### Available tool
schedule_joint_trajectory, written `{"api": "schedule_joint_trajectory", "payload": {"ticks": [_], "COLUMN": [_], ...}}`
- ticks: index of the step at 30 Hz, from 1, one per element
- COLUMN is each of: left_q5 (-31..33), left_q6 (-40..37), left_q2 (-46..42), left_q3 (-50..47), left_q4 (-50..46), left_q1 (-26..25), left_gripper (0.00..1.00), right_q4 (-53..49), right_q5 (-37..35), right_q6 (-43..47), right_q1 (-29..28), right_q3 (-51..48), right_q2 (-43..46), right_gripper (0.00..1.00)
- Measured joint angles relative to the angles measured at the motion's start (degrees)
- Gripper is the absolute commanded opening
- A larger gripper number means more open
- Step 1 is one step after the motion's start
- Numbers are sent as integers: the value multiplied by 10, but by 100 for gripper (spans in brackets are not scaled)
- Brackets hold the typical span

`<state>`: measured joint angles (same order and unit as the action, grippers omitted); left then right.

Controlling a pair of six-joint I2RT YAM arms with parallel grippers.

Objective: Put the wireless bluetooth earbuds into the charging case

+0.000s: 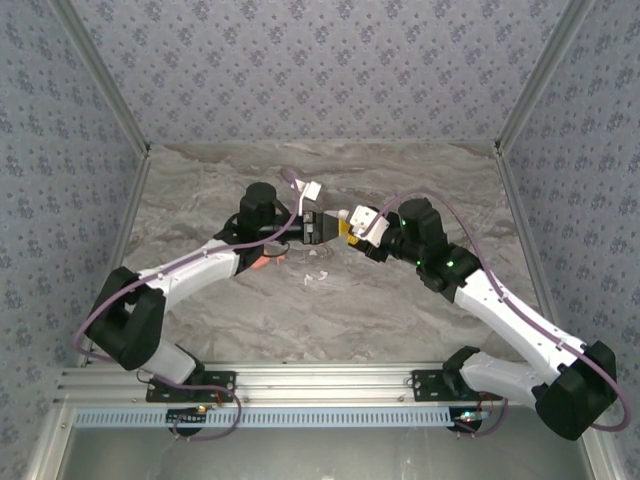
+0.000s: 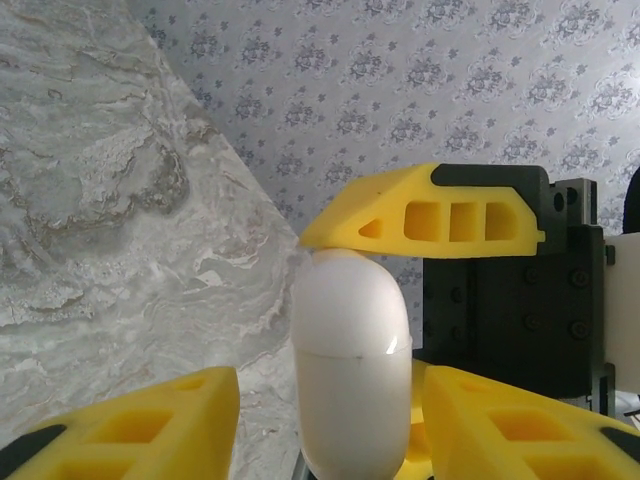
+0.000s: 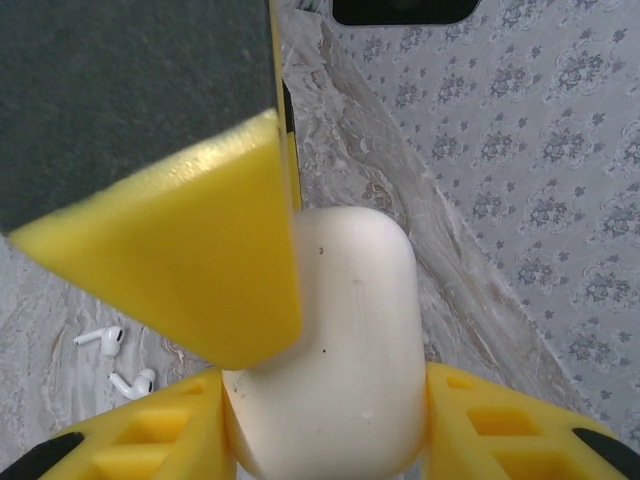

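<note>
A white pebble-shaped charging case [image 3: 350, 340] is held in the air over the middle of the table, lid closed, its seam showing [image 2: 350, 352]. My right gripper [image 3: 320, 435] is shut on it, both yellow fingers pressed against its sides. My left gripper [image 2: 330, 410] faces it from the other side, its fingers straddling the case with a gap on each side. In the top view the two grippers [image 1: 333, 228] [image 1: 352, 232] meet tip to tip. Two white wireless bluetooth earbuds [image 3: 100, 340] [image 3: 133, 382] lie on the marble table below, also seen from above [image 1: 318, 275].
A small orange-red object [image 1: 260, 263] lies on the table [image 1: 330, 320] beside the left arm. Patterned walls enclose the table on three sides, with metal posts at the back corners. An aluminium rail [image 1: 330, 378] runs along the near edge.
</note>
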<state>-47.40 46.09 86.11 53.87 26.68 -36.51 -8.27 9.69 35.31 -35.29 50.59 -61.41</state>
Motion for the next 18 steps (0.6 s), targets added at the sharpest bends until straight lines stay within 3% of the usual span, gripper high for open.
{"api": "schedule_joint_trajectory", "payload": {"ticks": [9,14,18], "left_q5": [-2,0,3], "left_q6": [5,4,-2], "left_q2": [5,7,7], "left_q3": [1,1,1], "left_q4": [5,6,6], "left_q1": [-3,-4,-6], "left_gripper": [29,18,17], "right_q4": [0,-1,-4], "right_q5": [-1,6,32], "right_q6": [-4,-19,-48], "right_q1": [0,5,28], "right_q3": [0,0,0], "right_q2": [-11,-11,2], "right_gripper": [50,60,76]}}
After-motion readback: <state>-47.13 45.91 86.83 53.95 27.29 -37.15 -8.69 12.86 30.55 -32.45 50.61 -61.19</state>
